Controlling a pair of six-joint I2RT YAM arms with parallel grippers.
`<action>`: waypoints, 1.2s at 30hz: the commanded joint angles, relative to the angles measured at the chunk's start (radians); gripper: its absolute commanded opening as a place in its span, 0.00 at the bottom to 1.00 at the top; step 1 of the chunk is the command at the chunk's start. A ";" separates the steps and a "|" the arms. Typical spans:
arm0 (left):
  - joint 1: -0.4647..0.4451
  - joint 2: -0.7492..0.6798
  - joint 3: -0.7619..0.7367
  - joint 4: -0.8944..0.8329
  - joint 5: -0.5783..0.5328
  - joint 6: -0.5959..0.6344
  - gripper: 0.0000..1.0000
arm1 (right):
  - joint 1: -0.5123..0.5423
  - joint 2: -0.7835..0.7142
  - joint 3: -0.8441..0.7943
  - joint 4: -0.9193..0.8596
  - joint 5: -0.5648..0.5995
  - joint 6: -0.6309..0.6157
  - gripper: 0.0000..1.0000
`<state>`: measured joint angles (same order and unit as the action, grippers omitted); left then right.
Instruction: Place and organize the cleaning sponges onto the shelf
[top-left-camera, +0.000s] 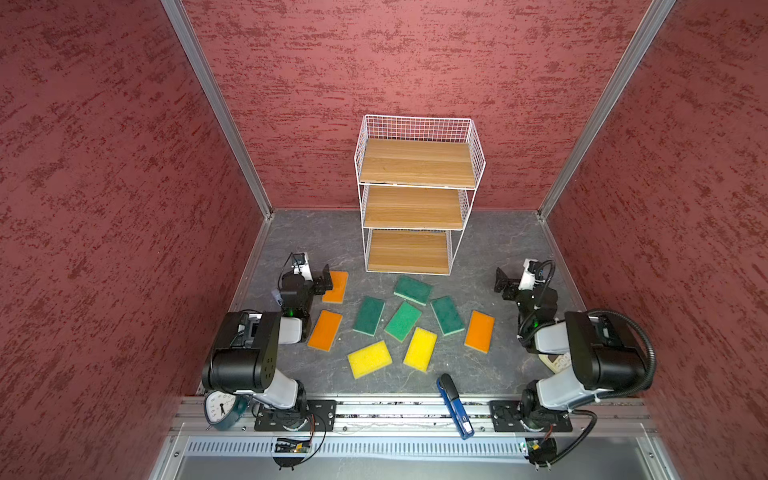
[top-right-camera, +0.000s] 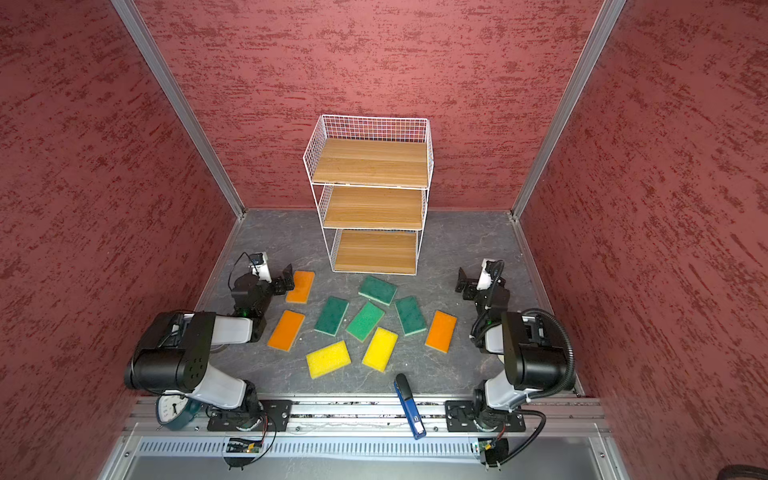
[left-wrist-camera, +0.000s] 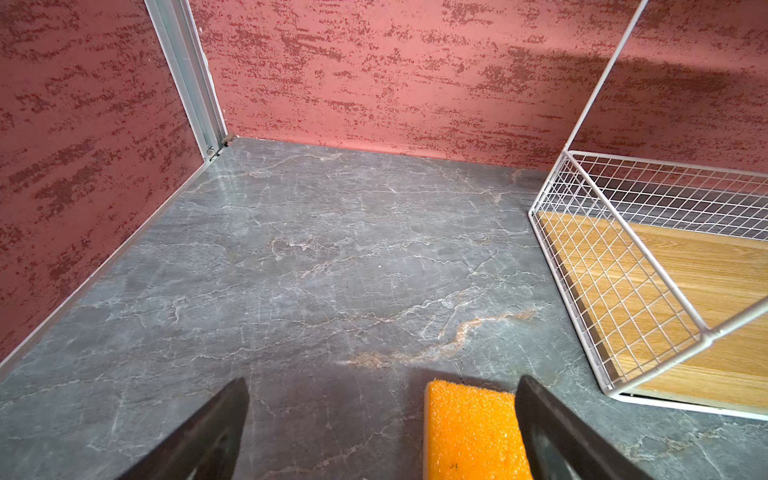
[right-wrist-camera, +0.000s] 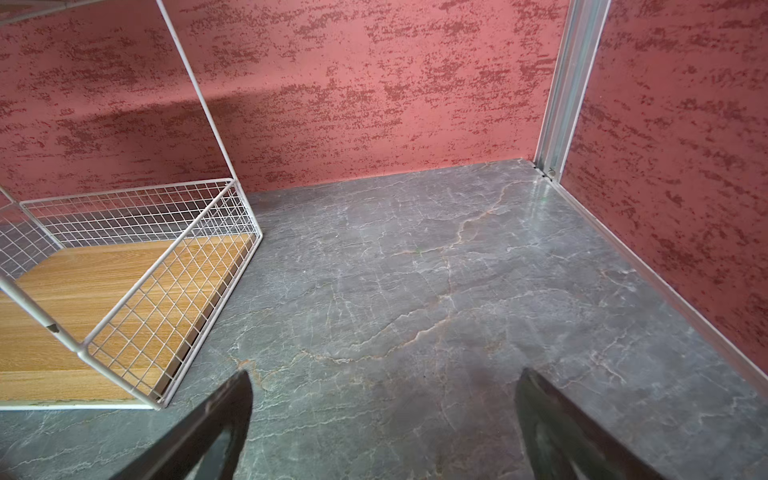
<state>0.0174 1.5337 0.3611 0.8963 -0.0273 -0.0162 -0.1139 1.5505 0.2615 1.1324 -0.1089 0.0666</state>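
Note:
The shelf (top-left-camera: 415, 164) (top-right-camera: 370, 164), a white wire rack with three bare wooden boards, stands at the back. In front of it the cleaning sponges lie flat on the grey floor: several green ones (top-left-camera: 403, 321), two yellow (top-left-camera: 370, 358) (top-left-camera: 420, 349) and three orange (top-left-camera: 336, 286) (top-left-camera: 325, 330) (top-left-camera: 480, 331). My left gripper (top-left-camera: 327, 281) (left-wrist-camera: 382, 382) is open, well above the near end of the back orange sponge (left-wrist-camera: 469, 432). My right gripper (top-left-camera: 502, 280) (right-wrist-camera: 384, 374) is open over bare floor, right of the shelf (right-wrist-camera: 166, 291).
A blue stapler (top-left-camera: 455, 409) lies across the front rail. A green alarm clock (top-left-camera: 220, 409) sits beside the left arm's base. A beige object (top-left-camera: 555, 363) shows under the right arm. Red walls close in on three sides.

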 joint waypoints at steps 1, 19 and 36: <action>0.006 0.002 0.016 0.004 0.006 0.011 0.99 | 0.004 -0.002 0.016 0.036 -0.008 -0.024 0.99; 0.006 0.002 0.016 0.004 0.009 0.010 0.99 | 0.004 0.000 0.016 0.036 -0.008 -0.024 0.99; 0.014 0.001 0.017 0.001 0.027 0.008 1.00 | 0.004 0.000 0.021 0.029 -0.006 -0.025 0.99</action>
<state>0.0254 1.5337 0.3611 0.8963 -0.0166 -0.0166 -0.1139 1.5505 0.2615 1.1324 -0.1089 0.0666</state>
